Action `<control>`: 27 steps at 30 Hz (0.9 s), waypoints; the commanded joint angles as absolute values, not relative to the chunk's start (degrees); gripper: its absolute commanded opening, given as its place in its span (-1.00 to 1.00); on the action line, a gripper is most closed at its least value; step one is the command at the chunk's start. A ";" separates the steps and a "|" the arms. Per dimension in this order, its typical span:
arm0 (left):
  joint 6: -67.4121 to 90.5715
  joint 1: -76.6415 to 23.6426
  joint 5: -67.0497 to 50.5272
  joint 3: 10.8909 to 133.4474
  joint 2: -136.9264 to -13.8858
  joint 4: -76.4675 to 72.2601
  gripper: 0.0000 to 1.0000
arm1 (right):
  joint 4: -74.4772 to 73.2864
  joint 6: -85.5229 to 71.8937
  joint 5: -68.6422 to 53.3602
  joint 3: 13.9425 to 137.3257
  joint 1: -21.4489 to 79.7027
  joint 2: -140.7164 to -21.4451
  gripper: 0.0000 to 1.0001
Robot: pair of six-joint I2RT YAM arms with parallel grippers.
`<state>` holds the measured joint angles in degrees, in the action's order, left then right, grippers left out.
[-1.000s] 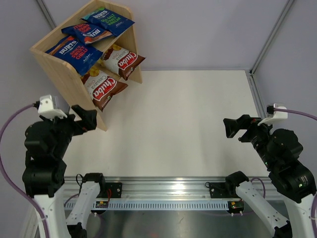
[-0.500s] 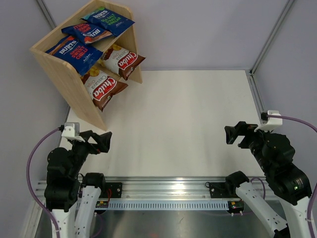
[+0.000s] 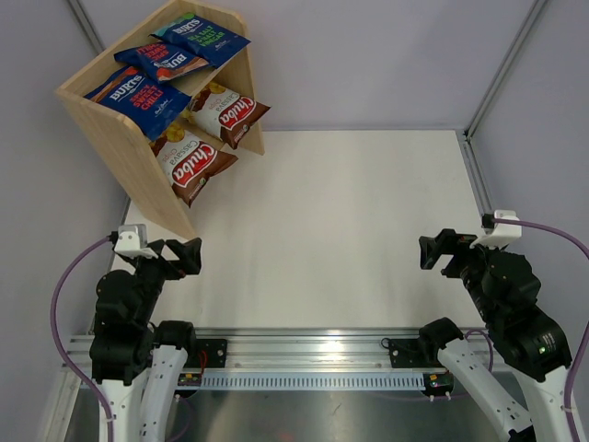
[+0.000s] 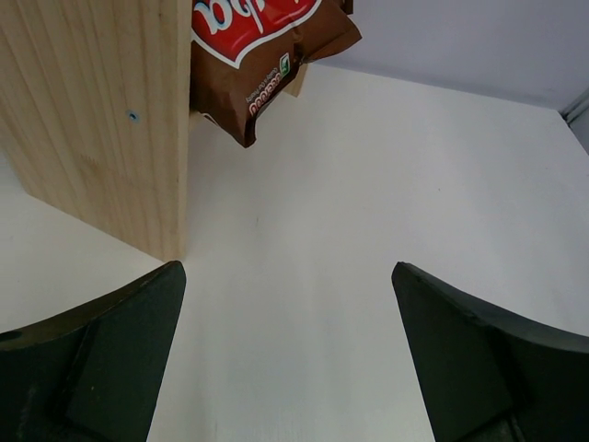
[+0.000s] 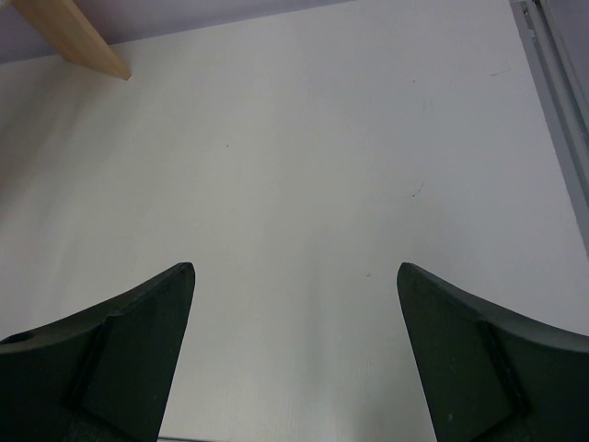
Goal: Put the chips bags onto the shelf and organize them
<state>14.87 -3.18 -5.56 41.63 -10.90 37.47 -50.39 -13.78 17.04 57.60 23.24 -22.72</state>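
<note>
Left tool (image 3: 182, 255) and right tool (image 3: 433, 250) hovered with jaws apart, empty, over the bench (image 3: 350, 203). Ahead of the left tool stood the shelf (image 3: 118, 138), holding five chips bags (image 3: 193, 163).

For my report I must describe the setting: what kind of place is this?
Probably a robot test cell in a laboratory: a white table inside plain grey walls, left arm and right arm bolted to a metal rail, one small wooden shelf with chips bags.
</note>
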 commanded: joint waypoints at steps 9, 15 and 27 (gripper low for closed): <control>16.00 -3.52 -2.00 39.03 -10.20 33.76 0.98 | -49.83 -10.81 18.28 60.64 23.20 -21.53 0.99; 13.18 -3.52 -10.46 37.44 -10.46 31.11 0.98 | -49.83 -11.51 18.46 60.03 23.20 -21.45 0.99; 12.30 -3.52 -11.87 37.09 -10.46 30.85 0.98 | -49.66 -11.78 18.46 59.50 23.12 -21.71 0.99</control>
<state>13.39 -3.33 -9.74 37.26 -10.59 33.89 -50.50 -11.94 17.08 58.87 23.24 -21.76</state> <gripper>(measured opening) 0.988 0.993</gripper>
